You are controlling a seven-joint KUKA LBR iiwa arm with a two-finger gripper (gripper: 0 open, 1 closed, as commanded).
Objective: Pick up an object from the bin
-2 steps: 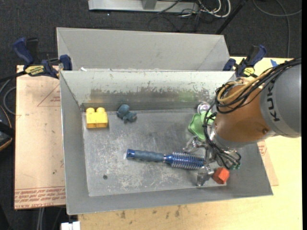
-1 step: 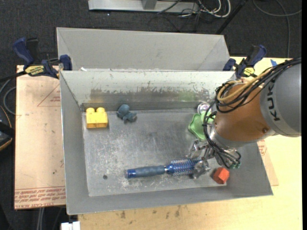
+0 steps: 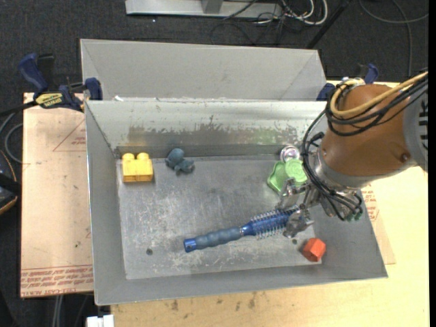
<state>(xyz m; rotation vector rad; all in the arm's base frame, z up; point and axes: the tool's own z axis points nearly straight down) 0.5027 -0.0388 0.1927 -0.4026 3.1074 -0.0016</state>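
We take the blue brush (image 3: 231, 235) as our mark. It lies slantwise on the floor of the grey bin (image 3: 102, 216), near the front wall, its handle end pointing to the left and its bristle head to the right. Left of the brush and behind its handle the floor is bare and wide open, up to a yellow block (image 3: 137, 167) and a small blue-grey lump (image 3: 179, 161) that sit well apart from it against the back wall. The crowded part is round the bristle head: a green see-through thing (image 3: 285, 176) lies just behind it, a small red block (image 3: 313, 249) lies just in front of it and to its right, and the right wall slopes up close by.

The arm comes over that right wall, its orange cover (image 3: 357, 138) and cables hanging above the green thing. The gripper (image 3: 298, 218) points down at the right end of the bristle head, at or just beside the bristles. We cannot tell whether it is spread or pressed together, nor whether it touches the brush.
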